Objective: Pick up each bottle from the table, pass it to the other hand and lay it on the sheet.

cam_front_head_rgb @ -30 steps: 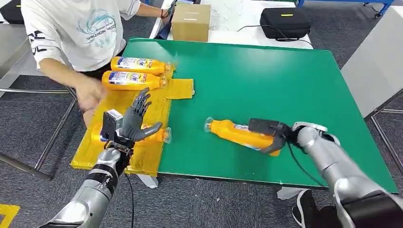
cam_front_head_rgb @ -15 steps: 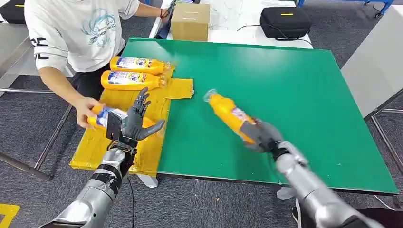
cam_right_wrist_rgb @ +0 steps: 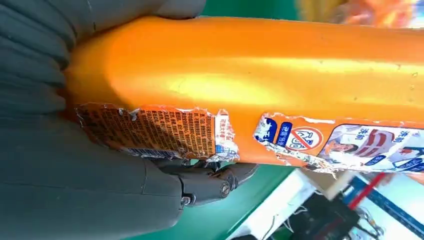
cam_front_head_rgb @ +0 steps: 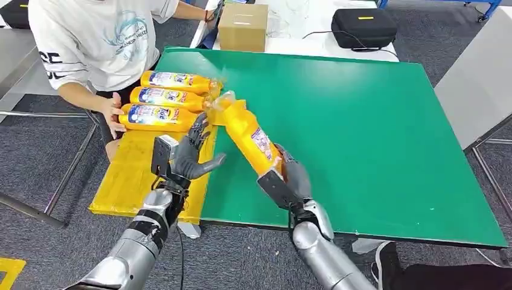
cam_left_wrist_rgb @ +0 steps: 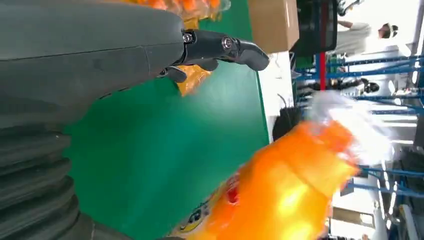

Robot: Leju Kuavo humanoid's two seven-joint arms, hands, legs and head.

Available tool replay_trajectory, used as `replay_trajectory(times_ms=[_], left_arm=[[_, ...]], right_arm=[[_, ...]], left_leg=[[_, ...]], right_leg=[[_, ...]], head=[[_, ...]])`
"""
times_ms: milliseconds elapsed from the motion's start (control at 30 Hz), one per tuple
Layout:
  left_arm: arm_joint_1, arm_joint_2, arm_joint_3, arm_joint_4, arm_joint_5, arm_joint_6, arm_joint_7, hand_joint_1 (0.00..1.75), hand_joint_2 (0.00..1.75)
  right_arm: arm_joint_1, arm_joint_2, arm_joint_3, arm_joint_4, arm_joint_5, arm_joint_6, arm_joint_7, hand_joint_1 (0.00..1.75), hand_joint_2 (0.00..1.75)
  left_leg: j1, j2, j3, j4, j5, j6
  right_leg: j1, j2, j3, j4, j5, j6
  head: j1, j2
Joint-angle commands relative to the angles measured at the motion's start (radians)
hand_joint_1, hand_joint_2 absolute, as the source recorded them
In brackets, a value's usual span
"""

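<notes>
While the right hand (cam_front_head_rgb: 288, 181) grips the bottle (cam_front_head_rgb: 249, 134) by its base, tilted above the green counter (cam_front_head_rgb: 362, 121) beside the yellow sheet (cam_front_head_rgb: 136, 175), the left hand (cam_front_head_rgb: 192, 154) waits empty, fingers spread. At the left wrist, the bottle (cam_left_wrist_rgb: 280, 195) nears the fingers (cam_left_wrist_rgb: 225, 47). At the right wrist, dark fingers (cam_right_wrist_rgb: 210, 182) wrap the bottle (cam_right_wrist_rgb: 240, 75).

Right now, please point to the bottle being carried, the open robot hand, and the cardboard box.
carried bottle (cam_front_head_rgb: 250, 138), head view, label on its body
left robot hand (cam_front_head_rgb: 188, 158), head view, palm
cardboard box (cam_front_head_rgb: 243, 28), head view, front face

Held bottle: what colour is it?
Orange, with a torn printed label; the bottle shows best in the right wrist view.
</notes>
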Motion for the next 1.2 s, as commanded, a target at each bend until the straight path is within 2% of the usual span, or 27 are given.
replay_trajectory(times_ms=[33, 233, 300, 467, 633, 900, 1200], left_arm=[[-0.033, 0.008, -0.036, 0.018, 0.010, -0.014, 0.013, 0.00, 1.75], [-0.032, 0.010, -0.045, 0.015, 0.016, -0.020, 0.017, 0.00, 1.75], [-0.028, 0.017, -0.074, 0.003, 0.053, -0.071, 0.037, 0.00, 1.75], [-0.027, 0.023, -0.128, -0.006, 0.118, -0.158, 0.063, 0.00, 1.75], [-0.027, 0.030, -0.159, -0.023, 0.134, -0.183, 0.074, 0.00, 1.75], [-0.032, 0.031, -0.173, -0.017, 0.157, -0.202, 0.084, 0.00, 1.75], [-0.029, 0.035, -0.171, -0.007, 0.167, -0.205, 0.089, 0.00, 1.75]], right_arm=[[-0.032, 0.050, -0.040, 0.052, -0.008, -0.005, -0.015, 1.75, 1.75], [-0.040, 0.051, -0.039, 0.069, -0.011, 0.005, -0.021, 1.75, 1.75], [-0.061, 0.064, -0.044, 0.099, -0.033, 0.025, -0.060, 1.75, 1.75], [-0.118, 0.100, 0.010, 0.204, -0.008, 0.073, -0.095, 1.75, 1.75], [-0.156, 0.128, 0.060, 0.277, 0.009, 0.120, -0.090, 1.75, 1.75], [-0.180, 0.185, 0.164, 0.364, 0.073, 0.145, -0.079, 1.75, 1.75], [-0.185, 0.194, 0.197, 0.384, 0.090, 0.158, -0.073, 1.75, 1.75]], left_leg=[[0.001, 0.002, 0.006, 0.000, -0.003, -0.002], [0.001, 0.001, 0.006, 0.001, -0.003, -0.001], [0.000, 0.001, 0.003, 0.000, -0.001, -0.001], [0.000, 0.004, 0.007, 0.000, -0.004, -0.002], [0.000, 0.002, 0.002, 0.000, -0.001, -0.001], [0.001, 0.003, 0.006, 0.000, -0.003, -0.002], [0.001, 0.001, 0.003, 0.000, -0.001, -0.001]], right_leg=[[0.001, 0.002, 0.006, 0.000, -0.002, -0.002], [0.001, 0.001, 0.005, 0.001, -0.003, -0.002], [0.000, 0.001, 0.003, 0.000, -0.001, -0.001], [0.000, 0.004, 0.006, 0.001, -0.003, -0.002], [0.000, 0.002, 0.002, 0.000, -0.001, -0.001], [0.001, 0.003, 0.005, 0.001, -0.003, -0.002], [0.001, 0.001, 0.002, 0.000, -0.002, -0.001]], head=[[0.000, 0.000], [0.000, 0.000], [0.000, 0.000], [0.000, 0.000], [0.000, 0.000], [0.000, 0.000], [0.001, 0.000]])
